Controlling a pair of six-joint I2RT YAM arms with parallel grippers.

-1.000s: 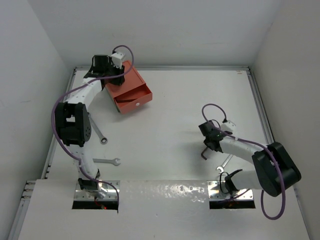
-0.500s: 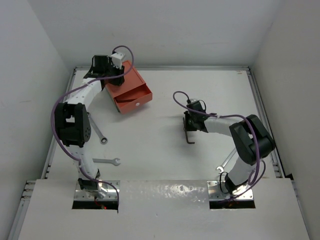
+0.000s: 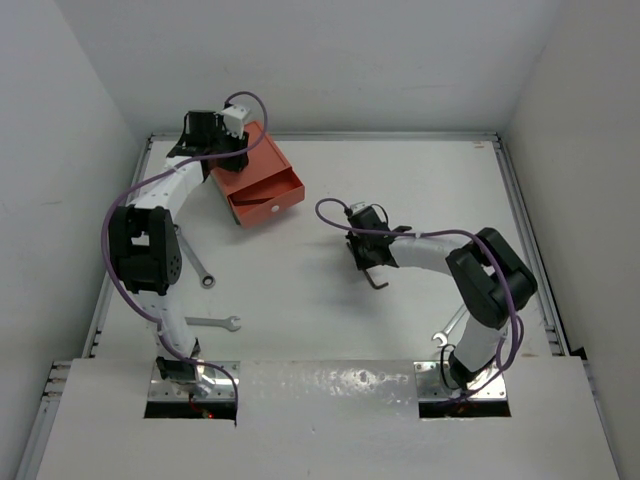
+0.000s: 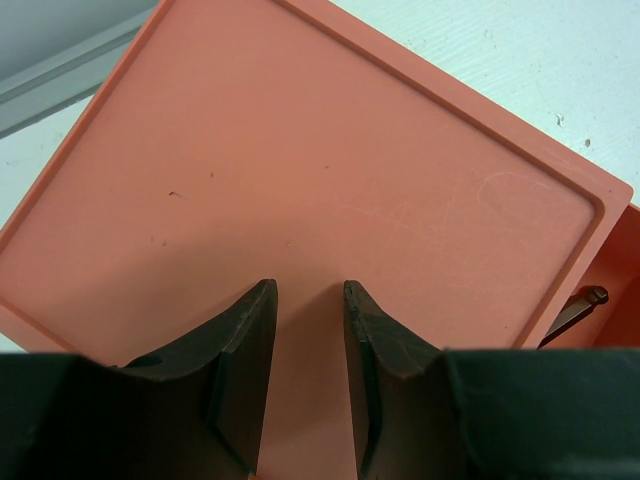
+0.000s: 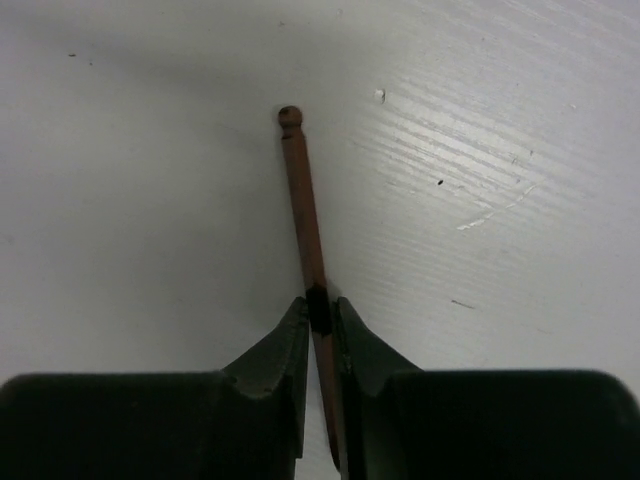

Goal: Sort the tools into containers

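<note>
As the right gripper (image 5: pixel 318 305) pinches the hex key (image 5: pixel 303 190) and the left gripper (image 4: pixel 308 290) hangs narrowly parted, empty, carry the key level toward the orange drawer (image 3: pixel 250 213).

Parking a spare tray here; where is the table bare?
Widest bare patch: the far right of the white table, between the orange-red square drawer box and the right rail. Another lies between the right end effector gripping the thin dark L-shaped hex key and the near edge. Crowded: the left side, with two slim silver wrenches beside the left arm.
</note>
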